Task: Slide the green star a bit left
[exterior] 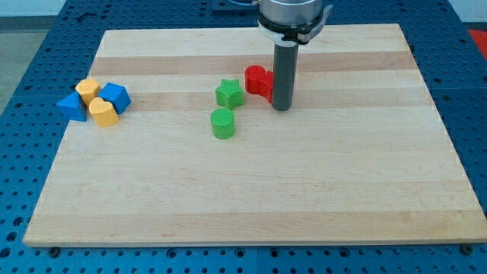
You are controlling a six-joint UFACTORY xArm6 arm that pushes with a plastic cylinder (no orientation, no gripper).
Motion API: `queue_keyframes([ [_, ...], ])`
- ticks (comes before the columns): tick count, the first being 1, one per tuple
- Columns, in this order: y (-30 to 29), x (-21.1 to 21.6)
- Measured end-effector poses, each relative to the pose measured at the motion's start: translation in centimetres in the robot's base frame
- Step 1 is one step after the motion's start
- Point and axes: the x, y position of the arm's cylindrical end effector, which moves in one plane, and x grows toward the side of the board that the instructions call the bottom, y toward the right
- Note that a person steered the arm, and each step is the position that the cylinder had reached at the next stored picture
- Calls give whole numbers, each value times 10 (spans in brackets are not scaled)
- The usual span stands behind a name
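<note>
Green star (229, 93) is sitting near the middle of a pale wooden bench (304, 190), toward the view's top. Every place below is given from that star.

Just to the star's right, a red block (259, 81) is standing, its shape partly hidden. My tip (282, 108) is resting on the bench right of the red block, touching or almost touching it, so the red block is lying between the tip and the star. There is no pincer on this arm, only a straight dark rod, so nothing is opening or closing.

Just below the star, slightly to its left, a green cylinder (223, 122) is standing close by. Far to the star's left, a cluster is sitting near the bench edge: two blue blocks (116, 96) (71, 106), an orange block (88, 88) and a yellow block (103, 112).

The risks, as I am judging them: pushing straight left from here would be driving the red block into the star, moving both and likely twisting the star off line. A push landing below the star's centre could be steering it toward the view's top; drifting downward, it could be knocking the cylinder. Only a small shift is wanted, so overshooting is another danger.
</note>
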Motion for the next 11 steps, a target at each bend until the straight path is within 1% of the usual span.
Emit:
queue_keyframes([
  [2,-22,-19],
  [4,-11,-3],
  [5,-11,-6],
  [6,-27,-13],
  [8,-93,-14],
  [9,-114,-14],
  [11,-114,-32],
])
